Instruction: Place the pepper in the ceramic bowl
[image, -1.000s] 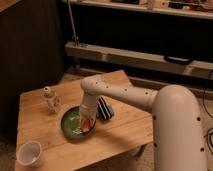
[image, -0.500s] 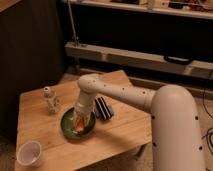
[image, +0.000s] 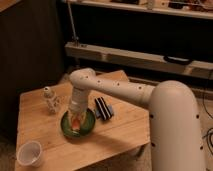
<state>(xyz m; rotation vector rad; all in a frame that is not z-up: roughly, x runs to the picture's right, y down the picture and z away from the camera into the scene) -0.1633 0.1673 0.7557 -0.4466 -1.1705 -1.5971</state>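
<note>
The dark green ceramic bowl (image: 79, 128) sits on the wooden table (image: 120, 132) near its middle. The orange pepper (image: 75, 121) shows inside the bowl, right under my gripper (image: 75, 116). My gripper points down into the bowl from above, at the end of the white arm (image: 115, 90) that reaches in from the right. The pepper is partly hidden by the gripper, and I cannot tell whether it rests on the bowl's bottom or hangs just above it.
A small white-patterned shaker figure (image: 50, 99) stands at the table's left back. A white cup (image: 29, 153) stands at the front left corner. A dark striped object (image: 103, 108) lies just right of the bowl. Shelving (image: 135, 55) runs behind the table.
The arm has shifted slightly left and raised the gripper over the bowl, and the gripper has opened.
</note>
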